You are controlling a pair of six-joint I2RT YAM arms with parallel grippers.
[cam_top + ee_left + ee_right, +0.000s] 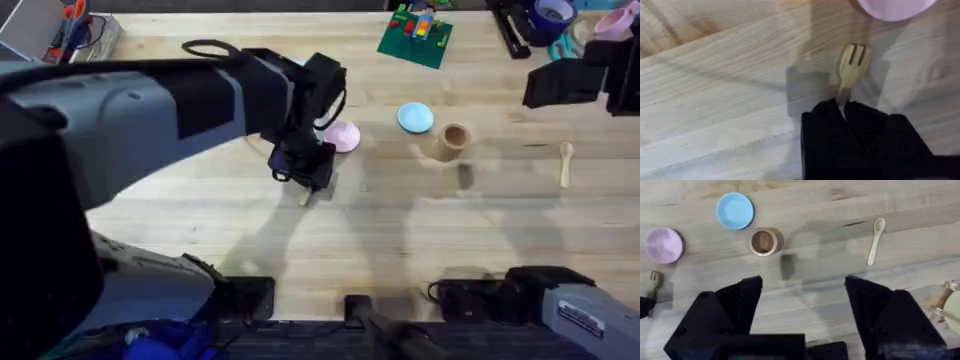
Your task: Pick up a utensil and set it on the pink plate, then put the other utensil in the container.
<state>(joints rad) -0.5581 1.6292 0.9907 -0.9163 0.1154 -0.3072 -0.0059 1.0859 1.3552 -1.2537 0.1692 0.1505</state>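
The pale wooden fork [852,62] lies with its tines toward the pink plate [892,7], a short gap between them. My left gripper [842,107] is shut on the fork's handle; in the overhead view that gripper [305,172] sits just left of and nearer than the pink plate [343,136]. The tan container [453,140] stands upright right of the plate, and the wooden spoon [565,163] lies farther right. My right gripper [802,310] hangs open above the table, with the container [765,241] and the spoon [876,240] beyond it, touching nothing.
A light blue plate [415,117] sits just behind the container. A green brick board [415,35] lies at the back, a blue tape roll [553,12] at the back right, and a clear box of pens [75,30] at the back left.
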